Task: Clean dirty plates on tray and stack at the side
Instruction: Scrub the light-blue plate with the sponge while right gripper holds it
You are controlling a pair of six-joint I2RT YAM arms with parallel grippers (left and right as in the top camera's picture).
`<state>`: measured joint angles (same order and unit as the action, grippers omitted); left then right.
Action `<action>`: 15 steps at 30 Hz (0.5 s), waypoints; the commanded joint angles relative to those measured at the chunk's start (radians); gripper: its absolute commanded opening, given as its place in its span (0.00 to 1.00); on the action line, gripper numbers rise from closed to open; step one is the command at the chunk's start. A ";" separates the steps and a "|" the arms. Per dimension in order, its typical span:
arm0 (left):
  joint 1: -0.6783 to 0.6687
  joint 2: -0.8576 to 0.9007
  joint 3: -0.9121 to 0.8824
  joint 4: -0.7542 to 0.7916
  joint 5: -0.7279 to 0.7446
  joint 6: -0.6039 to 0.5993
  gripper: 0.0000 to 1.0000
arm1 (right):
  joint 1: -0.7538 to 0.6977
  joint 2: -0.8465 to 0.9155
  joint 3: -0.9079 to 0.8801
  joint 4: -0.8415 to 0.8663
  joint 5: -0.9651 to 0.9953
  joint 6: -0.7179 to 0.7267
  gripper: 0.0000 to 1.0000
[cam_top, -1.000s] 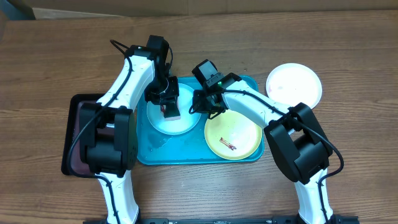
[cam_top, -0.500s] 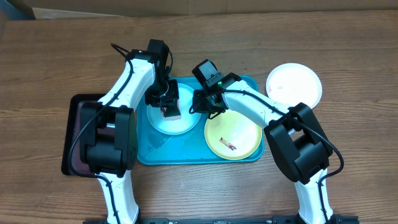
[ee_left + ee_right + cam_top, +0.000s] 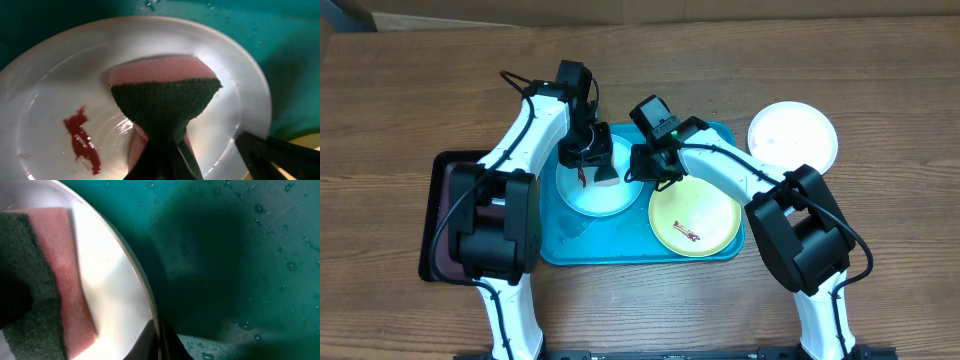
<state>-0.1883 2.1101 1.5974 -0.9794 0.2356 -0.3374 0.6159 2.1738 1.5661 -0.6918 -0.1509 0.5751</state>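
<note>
The teal tray holds a pale blue plate at left and a yellow-green plate with a red-brown smear at right. A white plate lies on the table right of the tray. My left gripper is shut on a pink and green sponge pressed onto the pale blue plate, beside a red smear. My right gripper is shut on the right rim of the pale blue plate; the tray floor is wet.
A dark maroon-black tray lies left of the teal tray, partly under my left arm. The wooden table surrounds everything. Water drops lie on the teal tray's front left.
My left gripper has shifted the sponge a little to the right across the pale blue plate. The right arm and the plates have not moved.
</note>
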 commanded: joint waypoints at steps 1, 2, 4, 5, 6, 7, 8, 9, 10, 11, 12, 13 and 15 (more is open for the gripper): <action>-0.004 0.011 -0.007 0.004 0.028 -0.008 0.04 | -0.012 -0.001 -0.013 -0.006 0.026 -0.003 0.04; -0.004 0.011 -0.008 -0.001 0.010 -0.008 0.04 | -0.012 -0.001 -0.013 -0.006 0.026 -0.003 0.04; -0.004 0.011 -0.013 -0.010 -0.044 -0.008 0.04 | -0.012 -0.001 -0.013 -0.006 0.026 -0.003 0.04; -0.004 0.011 -0.019 -0.013 -0.068 -0.008 0.04 | -0.012 -0.001 -0.013 -0.006 0.026 -0.003 0.04; -0.003 0.011 -0.029 -0.017 -0.091 -0.009 0.04 | -0.012 -0.001 -0.013 -0.006 0.026 -0.003 0.04; -0.002 0.011 -0.042 -0.018 -0.110 -0.009 0.04 | -0.012 -0.001 -0.013 -0.006 0.026 -0.003 0.04; -0.002 0.011 -0.057 -0.017 -0.125 -0.010 0.04 | -0.012 -0.001 -0.013 -0.006 0.026 -0.003 0.04; -0.002 0.011 -0.074 -0.013 -0.141 -0.011 0.04 | -0.012 -0.001 -0.013 -0.006 0.026 -0.003 0.04; -0.002 0.011 -0.093 -0.008 -0.161 -0.011 0.04 | -0.012 -0.001 -0.013 -0.006 0.026 -0.003 0.04; -0.002 0.011 -0.109 -0.003 -0.182 -0.011 0.04 | -0.012 -0.001 -0.013 -0.006 0.026 -0.003 0.04; -0.002 0.011 -0.129 0.002 -0.216 -0.013 0.04 | -0.012 -0.001 -0.013 -0.006 0.026 -0.003 0.04; -0.001 0.011 -0.141 0.002 -0.253 -0.022 0.04 | -0.012 -0.001 -0.013 -0.006 0.026 -0.003 0.04; -0.001 0.011 -0.159 -0.003 -0.341 -0.042 0.04 | -0.012 -0.001 -0.013 -0.007 0.026 -0.003 0.04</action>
<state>-0.1894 2.0945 1.5146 -0.9524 0.1139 -0.3431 0.6159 2.1738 1.5661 -0.6918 -0.1509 0.5747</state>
